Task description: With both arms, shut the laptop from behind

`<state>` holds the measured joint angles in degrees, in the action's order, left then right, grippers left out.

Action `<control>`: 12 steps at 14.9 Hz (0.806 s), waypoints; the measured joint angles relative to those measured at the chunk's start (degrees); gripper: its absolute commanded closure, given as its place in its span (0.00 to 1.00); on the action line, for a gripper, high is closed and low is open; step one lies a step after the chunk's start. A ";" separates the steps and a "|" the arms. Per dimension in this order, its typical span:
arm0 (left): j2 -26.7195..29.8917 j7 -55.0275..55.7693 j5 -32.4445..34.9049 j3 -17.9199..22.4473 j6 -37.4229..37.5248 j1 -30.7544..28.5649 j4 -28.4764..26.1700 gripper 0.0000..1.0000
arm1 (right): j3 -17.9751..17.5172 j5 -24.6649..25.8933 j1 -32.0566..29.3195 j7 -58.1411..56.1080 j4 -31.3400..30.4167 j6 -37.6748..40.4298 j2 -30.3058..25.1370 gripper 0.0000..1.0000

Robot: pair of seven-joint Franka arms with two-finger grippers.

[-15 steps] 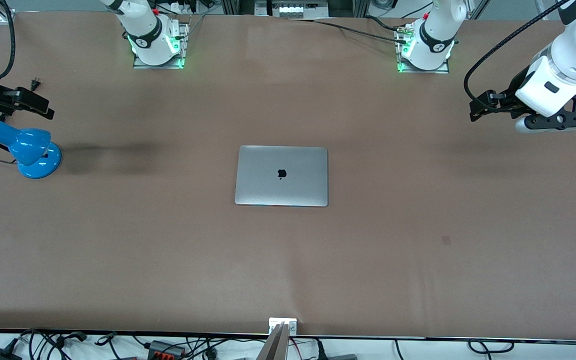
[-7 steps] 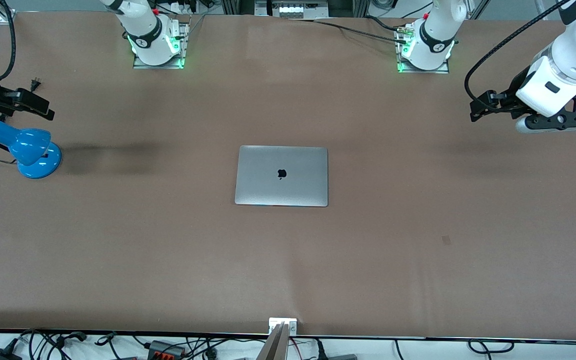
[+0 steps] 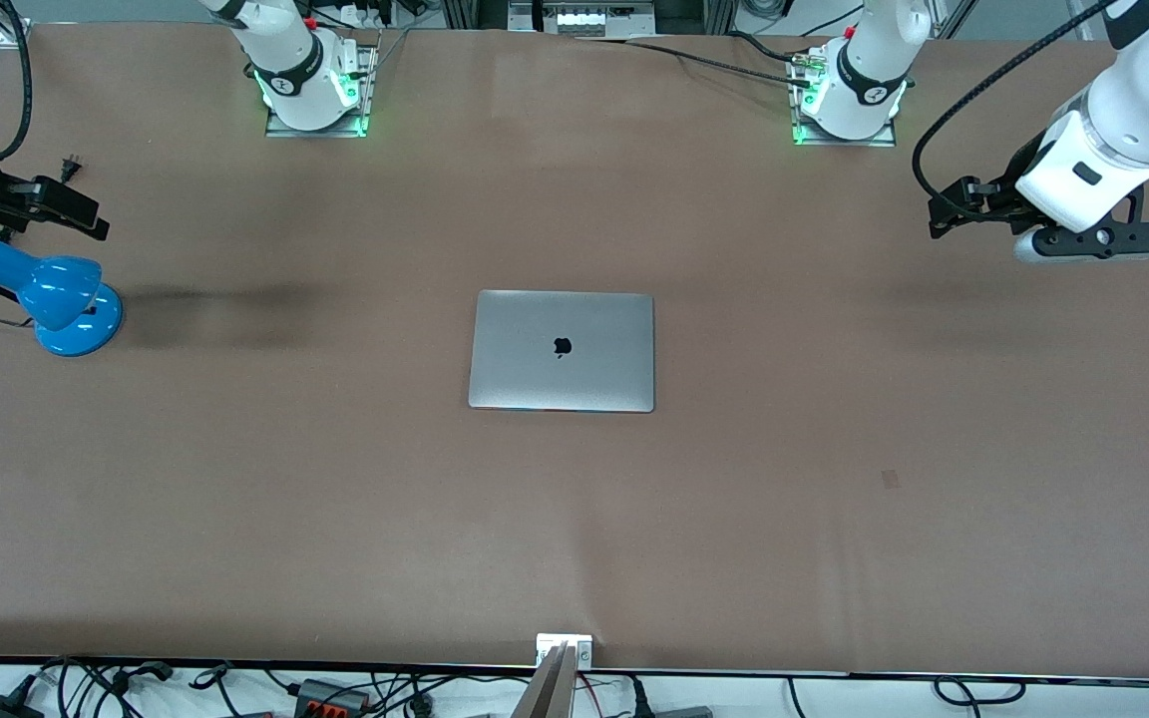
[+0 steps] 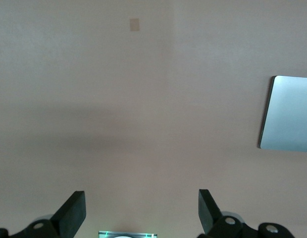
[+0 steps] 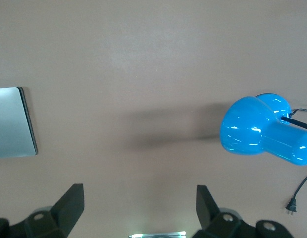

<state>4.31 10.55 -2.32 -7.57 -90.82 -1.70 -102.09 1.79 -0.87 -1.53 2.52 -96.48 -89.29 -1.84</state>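
The silver-grey laptop [image 3: 562,351] lies flat at the table's middle with its lid down and the dark apple logo facing up. One edge of the laptop [image 4: 289,114] shows in the left wrist view, and the laptop [image 5: 12,121] also shows in the right wrist view. My left gripper [image 3: 942,213] hangs over bare table toward the left arm's end, well apart from the laptop. It is open and its fingers [image 4: 74,210] hold nothing. My right gripper [image 3: 86,215] hangs over the right arm's end, above the lamp, with its open fingers [image 5: 207,203] empty.
A blue desk lamp [image 3: 56,294] stands at the right arm's end of the table, and the lamp [image 5: 265,131] shows in the right wrist view with its black cord and plug [image 5: 291,207]. Both arm bases [image 3: 313,85] stand along the table's edge away from the camera. Cables lie past the near edge.
The left arm's hand has drifted a little toward its base edge of the table and slightly toward the middle. The right arm and the laptop have not moved.
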 measured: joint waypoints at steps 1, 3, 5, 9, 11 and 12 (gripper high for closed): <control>-0.43 -0.18 0.00 0.86 0.06 0.13 0.30 0.00 | 0.00 0.00 -0.01 0.01 0.00 0.00 0.00 0.00; -1.21 -0.73 0.00 2.22 0.60 0.60 1.30 0.00 | 0.00 0.00 -0.01 0.05 0.00 0.00 0.01 0.00; -1.37 -0.74 0.00 3.13 0.79 1.40 1.77 0.00 | 0.00 0.00 -0.01 0.06 0.00 0.00 0.01 0.00; -1.40 -0.72 0.00 4.63 0.54 2.47 2.88 0.00 | 0.02 0.00 -0.07 0.07 0.06 -0.07 0.01 0.00; -1.64 -0.72 0.00 4.58 0.43 1.77 3.76 0.00 | 0.03 0.00 -0.08 0.07 0.07 -0.03 0.03 0.00; -1.81 -0.72 0.00 4.40 0.43 1.22 4.19 0.00 | 0.04 0.00 -0.09 0.07 0.07 -0.02 0.04 0.00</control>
<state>2.50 9.82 -2.32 -3.17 -90.39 -0.49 -97.89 1.83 -0.87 -1.61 2.58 -96.42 -89.31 -1.80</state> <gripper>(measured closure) 0.000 0.000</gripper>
